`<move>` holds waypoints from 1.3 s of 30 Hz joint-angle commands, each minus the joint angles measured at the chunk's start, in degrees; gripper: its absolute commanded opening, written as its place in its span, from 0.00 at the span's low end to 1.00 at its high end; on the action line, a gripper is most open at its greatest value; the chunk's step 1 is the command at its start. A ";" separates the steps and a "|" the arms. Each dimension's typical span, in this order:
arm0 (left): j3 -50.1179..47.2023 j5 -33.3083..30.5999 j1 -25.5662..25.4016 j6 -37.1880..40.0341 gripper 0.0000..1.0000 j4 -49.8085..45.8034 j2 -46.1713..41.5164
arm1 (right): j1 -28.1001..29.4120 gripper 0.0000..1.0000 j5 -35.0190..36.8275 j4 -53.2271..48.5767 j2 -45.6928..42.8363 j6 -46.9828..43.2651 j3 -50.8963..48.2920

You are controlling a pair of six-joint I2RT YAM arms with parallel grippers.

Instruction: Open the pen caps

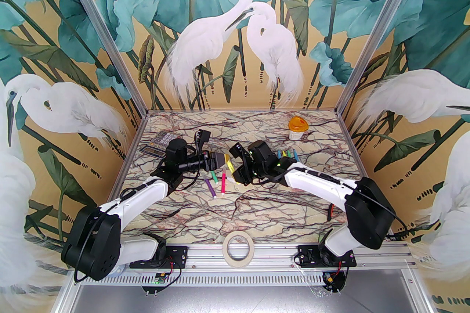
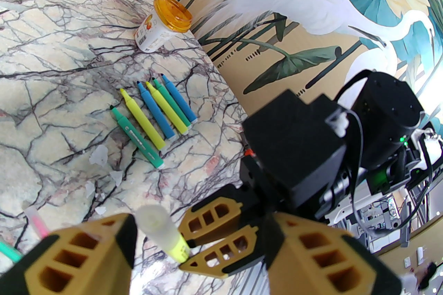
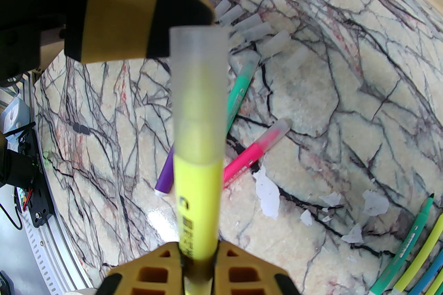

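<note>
My right tool [image 3: 199,253] is clamped on the yellow pen [image 3: 197,189], held above the surface [image 3: 346,106]. Left tool [image 1: 221,161] sits half-wide around its clear cap [image 3: 199,86]. I'd pinch squarely, then pull straight off.

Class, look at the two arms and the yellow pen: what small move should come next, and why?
Probably close the left tool onto the clear cap, ready to pull it off. The right tool grips the yellow pen by its body, the cap is on, and it sits between the left tool's open jaws.
</note>
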 commanded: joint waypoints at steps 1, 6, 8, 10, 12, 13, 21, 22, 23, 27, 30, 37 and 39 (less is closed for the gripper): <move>1.69 1.27 -0.54 1.16 0.60 -2.16 0.49 | 0.39 0.00 -0.69 2.59 -2.27 -0.65 -0.62; 2.28 0.82 -0.63 1.17 0.56 -2.96 0.73 | 0.39 0.00 -0.85 2.80 -2.28 -0.81 -0.63; 2.51 0.81 -0.66 1.11 0.53 -2.93 0.85 | 0.44 0.00 -1.02 2.96 -2.32 -0.99 -0.65; 2.72 0.81 -0.69 1.04 0.52 -2.98 0.98 | 0.48 0.00 -1.18 3.13 -2.28 -1.09 -0.63; 2.90 0.72 -0.84 0.89 0.52 -2.99 1.19 | 0.48 0.00 -1.67 3.18 -2.20 -1.24 -0.62; 2.97 0.72 -0.92 0.88 0.50 -2.94 1.27 | 0.48 0.00 -1.76 3.23 -2.04 -1.37 -0.57; 3.90 0.84 -1.17 0.81 0.42 -3.55 2.16 | 0.57 0.00 -1.90 3.32 -2.27 -1.79 -0.59; 4.04 0.83 -1.28 0.77 0.42 -3.67 2.25 | 0.57 0.00 -1.86 3.36 -2.29 -1.88 -0.74; 4.09 0.86 -1.29 0.85 0.40 -3.64 2.33 | 0.57 0.00 -1.90 3.40 -2.34 -1.88 -0.73; 4.30 0.67 -1.46 0.77 0.33 -3.83 2.34 | 0.66 0.00 -1.89 3.35 -2.29 -1.97 -0.84; 4.46 0.42 -1.62 0.77 0.26 -3.92 2.38 | 0.66 0.00 -1.65 3.58 -2.37 -1.97 -0.93; 4.88 0.29 -1.63 0.55 0.08 -4.42 2.95 | 0.66 0.17 0.70 5.16 -3.17 -1.46 -1.54; 5.00 0.35 -1.64 0.48 0.06 -4.43 2.74 | 0.66 0.27 1.35 6.04 -3.34 -1.19 -1.83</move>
